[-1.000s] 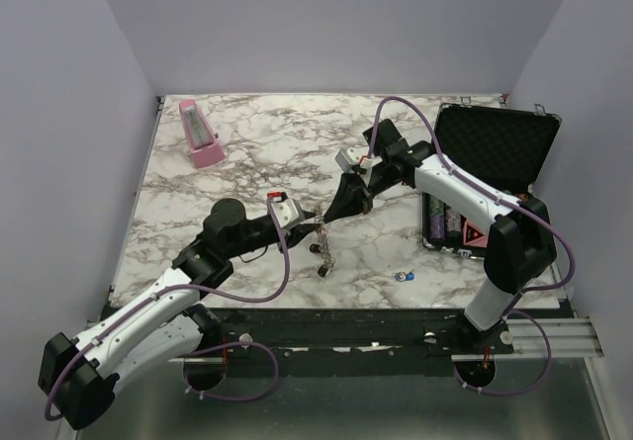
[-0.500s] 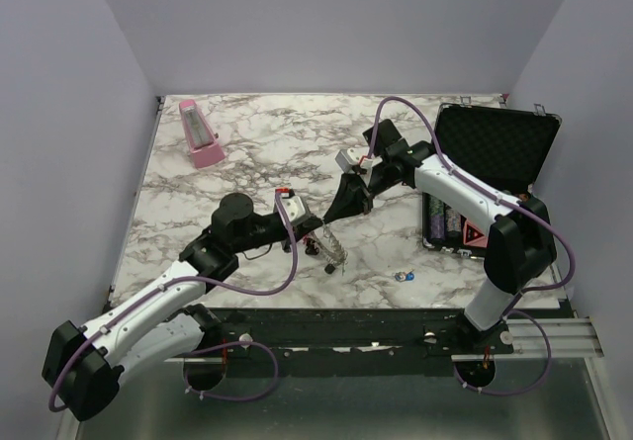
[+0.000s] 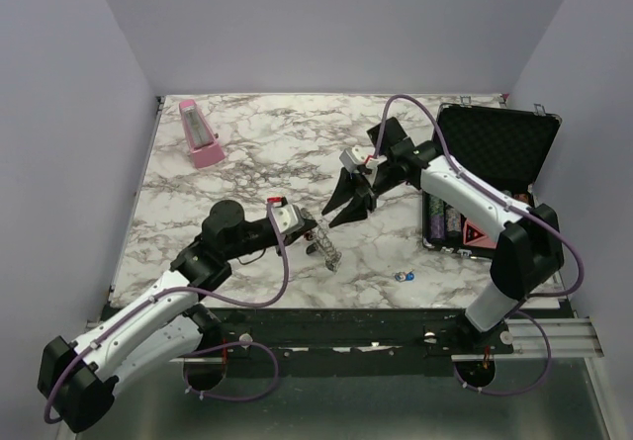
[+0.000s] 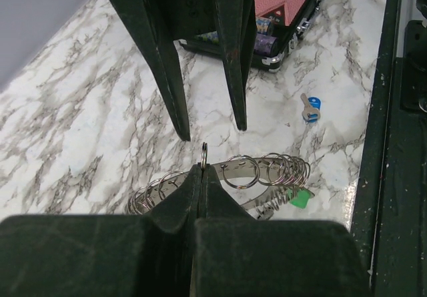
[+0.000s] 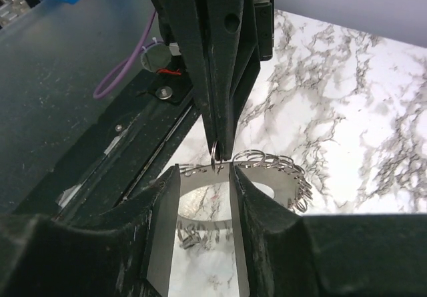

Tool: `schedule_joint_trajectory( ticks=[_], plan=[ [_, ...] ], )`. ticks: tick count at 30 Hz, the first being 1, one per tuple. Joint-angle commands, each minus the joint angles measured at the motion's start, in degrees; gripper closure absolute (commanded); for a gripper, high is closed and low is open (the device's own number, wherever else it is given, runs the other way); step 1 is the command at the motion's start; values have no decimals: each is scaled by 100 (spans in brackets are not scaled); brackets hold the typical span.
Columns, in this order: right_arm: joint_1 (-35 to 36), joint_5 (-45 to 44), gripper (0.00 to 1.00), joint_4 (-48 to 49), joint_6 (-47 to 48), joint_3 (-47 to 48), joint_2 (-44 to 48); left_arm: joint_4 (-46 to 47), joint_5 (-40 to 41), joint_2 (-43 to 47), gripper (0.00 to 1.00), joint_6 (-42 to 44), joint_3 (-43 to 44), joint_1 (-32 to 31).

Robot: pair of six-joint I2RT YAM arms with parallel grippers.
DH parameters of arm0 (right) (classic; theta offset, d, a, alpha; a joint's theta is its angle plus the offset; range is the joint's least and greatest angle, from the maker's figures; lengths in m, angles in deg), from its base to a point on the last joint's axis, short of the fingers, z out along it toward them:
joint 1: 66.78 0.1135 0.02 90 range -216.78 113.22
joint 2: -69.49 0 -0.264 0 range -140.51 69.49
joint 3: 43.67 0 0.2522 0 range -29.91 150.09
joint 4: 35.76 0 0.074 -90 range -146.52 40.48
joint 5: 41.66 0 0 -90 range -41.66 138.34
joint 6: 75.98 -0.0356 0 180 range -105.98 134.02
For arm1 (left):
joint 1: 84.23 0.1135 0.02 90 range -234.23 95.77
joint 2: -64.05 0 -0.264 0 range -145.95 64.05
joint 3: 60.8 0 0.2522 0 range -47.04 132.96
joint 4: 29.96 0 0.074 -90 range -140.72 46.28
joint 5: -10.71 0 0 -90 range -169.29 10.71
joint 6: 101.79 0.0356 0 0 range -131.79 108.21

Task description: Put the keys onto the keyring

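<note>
The keyring (image 4: 261,205) is a flat grey metal ring with many small wire loops along its rim. My left gripper (image 4: 202,167) is shut on one of those loops, and the ring hangs from its tips (image 3: 316,230). A green-headed key (image 4: 301,199) sits on the ring's far side. My right gripper (image 5: 204,167) is open, its fingers (image 5: 250,217) just short of the keyring with nothing between them, facing the left gripper (image 5: 220,147). A blue-headed key (image 3: 404,276) lies loose on the table to the right, also seen in the left wrist view (image 4: 311,107).
An open black case (image 3: 485,178) holding coloured chips stands at the right edge. At the back left stands a pink metronome (image 3: 200,135). The marble table's near edge and a dark rail (image 4: 393,110) run close to the keyring.
The left gripper has shut on a small loop of the keyring. The right gripper has opened and let go of the ring. The left arm has drawn back slightly with the ring.
</note>
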Motion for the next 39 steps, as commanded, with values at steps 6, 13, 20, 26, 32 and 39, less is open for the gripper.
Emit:
schedule_joint_trajectory(
  ticks=[6, 13, 20, 26, 32, 39],
  plan=[
    [32, -4, 53, -217, 101, -80, 445, 265, -499, 798, 100, 335, -392, 57],
    [260, -162, 54, -85, -137, -98, 383, 1283, -886, 1061, 100, -588, -858, 83],
    [330, -163, 54, -279, -189, -97, 453, 2637, -729, 1553, 100, -1765, -1701, 163],
    [524, -215, 59, 107, -532, -203, 401, 3710, -78, 1835, 100, -2452, -2308, 163],
    [673, -286, 61, 380, -769, -273, 313, 4343, 168, 1730, 100, -2847, -2519, 154],
    [726, -259, 61, 574, -980, -300, 304, 4765, 291, 1528, 100, -3103, -2643, 154]
  ],
)
